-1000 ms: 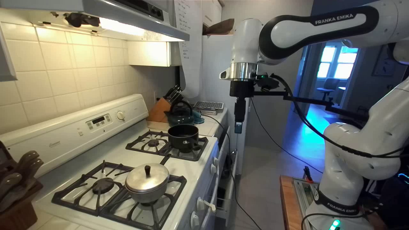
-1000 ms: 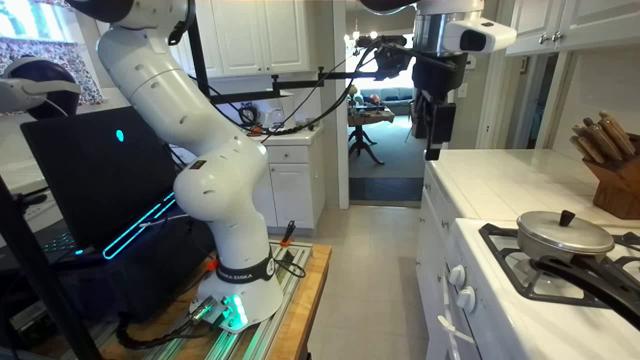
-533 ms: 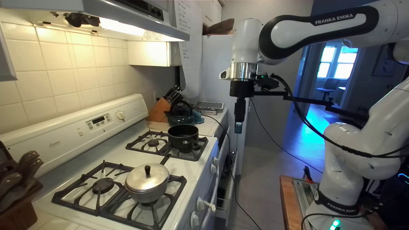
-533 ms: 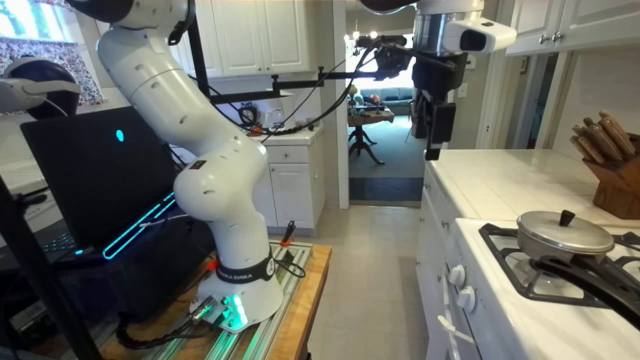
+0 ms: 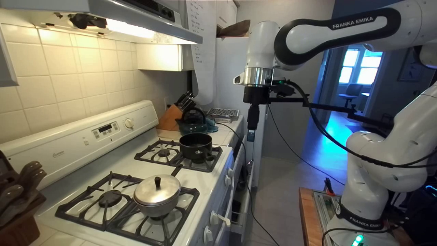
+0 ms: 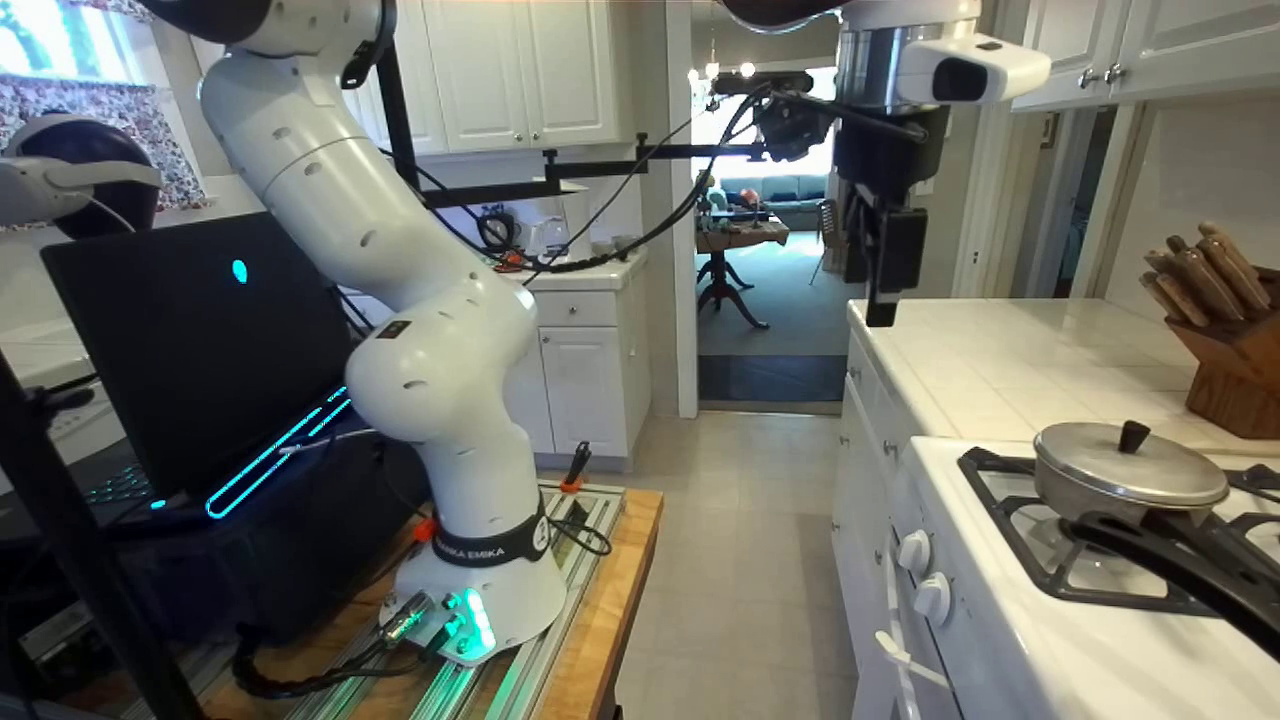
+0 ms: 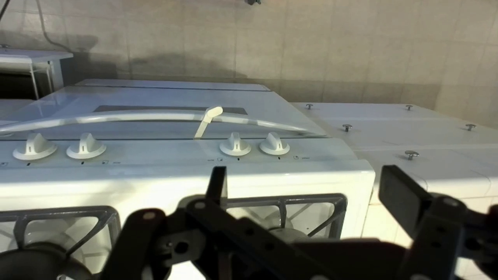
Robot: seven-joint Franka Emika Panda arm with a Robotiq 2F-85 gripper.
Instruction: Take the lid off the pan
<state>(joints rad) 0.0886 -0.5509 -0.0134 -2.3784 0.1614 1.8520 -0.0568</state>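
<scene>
The lid [image 5: 167,193] is round, silvery and shallow-domed, with a small dark knob [image 5: 157,182]. It sits flat on the pan [image 5: 162,208], which stands on the front burner. Both show in both exterior views, the lid [image 6: 1100,465] covering the pan [image 6: 1075,495]. The pan's inside is hidden. My gripper [image 5: 251,136] points down, high above the floor beside the stove, apart from the lid. In the wrist view the gripper [image 7: 305,190] is open, its fingers wide apart with nothing between them. A small silvery curved edge shows behind it, mostly hidden.
A dark pot [image 5: 195,147] stands on the far front burner, with a dark teal kettle [image 5: 193,124] behind. The range hood [image 5: 143,20] hangs over the stove. The pan's black handle [image 6: 1190,565] sticks out. Knobs and an oven handle [image 7: 155,115] line the stove front. A knife block [image 6: 1235,350] stands nearby.
The arm has moved slightly toward the stove, and the gripper is at about the same height. The lid and pan have not moved.
</scene>
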